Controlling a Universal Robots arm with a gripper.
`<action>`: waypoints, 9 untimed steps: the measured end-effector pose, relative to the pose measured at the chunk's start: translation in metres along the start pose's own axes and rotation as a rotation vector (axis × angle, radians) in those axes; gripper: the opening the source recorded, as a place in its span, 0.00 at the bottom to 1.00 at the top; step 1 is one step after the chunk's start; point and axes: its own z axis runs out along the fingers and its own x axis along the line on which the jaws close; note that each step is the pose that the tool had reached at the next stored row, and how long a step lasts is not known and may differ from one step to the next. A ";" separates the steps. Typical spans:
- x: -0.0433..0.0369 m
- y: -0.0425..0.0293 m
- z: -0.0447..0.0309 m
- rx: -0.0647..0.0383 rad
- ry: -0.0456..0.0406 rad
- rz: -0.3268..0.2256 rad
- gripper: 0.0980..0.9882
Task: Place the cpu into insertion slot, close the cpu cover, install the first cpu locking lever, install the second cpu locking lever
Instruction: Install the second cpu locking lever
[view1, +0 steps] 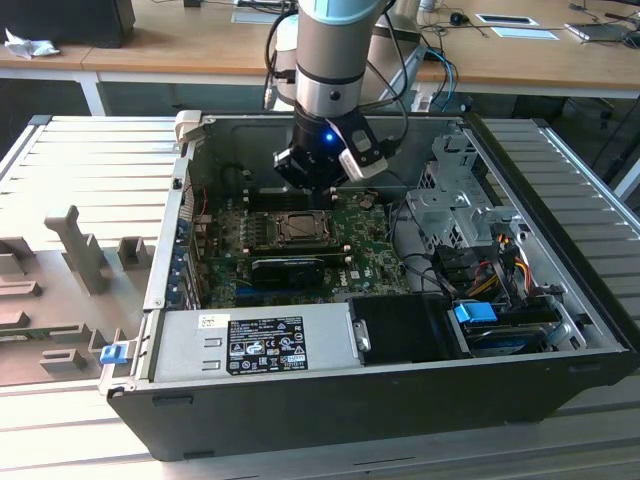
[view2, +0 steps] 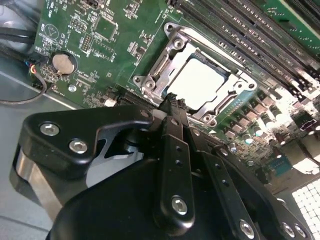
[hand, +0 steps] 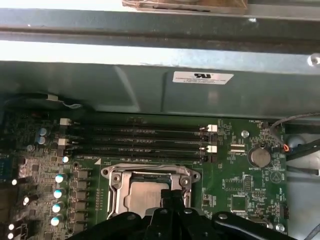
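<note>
- Black gripper (view2: 172, 102) bodywork sits closest to the lens in the second wrist view, and its fingers meet in one narrow tip, so the jaws are closed with nothing between them.
- In the exterior view the gripper (view1: 318, 182) hangs inside an open computer case (view1: 400, 400) lying on its side on a grey slatted bench (view1: 90, 160).
- Inside the case, a green motherboard (view1: 365, 245) fills the middle; a power supply (view1: 260, 340) with a label lies along the near wall, and a metal drive cage (view1: 455, 205) with a bundle of coloured cables (view1: 500, 255) takes the end at the exterior view's right.
- The socket (view2: 172, 57) sits on the motherboard beside four long black memory slots (hand: 137, 140).
- The chip (view2: 197, 80) lies flat in the socket, its pale metal top showing.
- The cover plate (view2: 155, 65) appears to lie down around the chip, framing it; whether it is latched I cannot tell.
- The gripper tip points at the socket's near edge, just beside the chip; whether it touches the frame I cannot tell.
- A round coin battery (view2: 64, 62) sits near the motherboard's corner, well apart from the socket.
</note>
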 end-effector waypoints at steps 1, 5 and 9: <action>0.0001 -0.0009 -0.0002 0.000 0.0000 0.000 0.01; 0.0004 -0.0088 -0.0014 0.000 0.0001 0.000 0.01; 0.0004 -0.0098 -0.0086 0.000 0.0000 0.000 0.01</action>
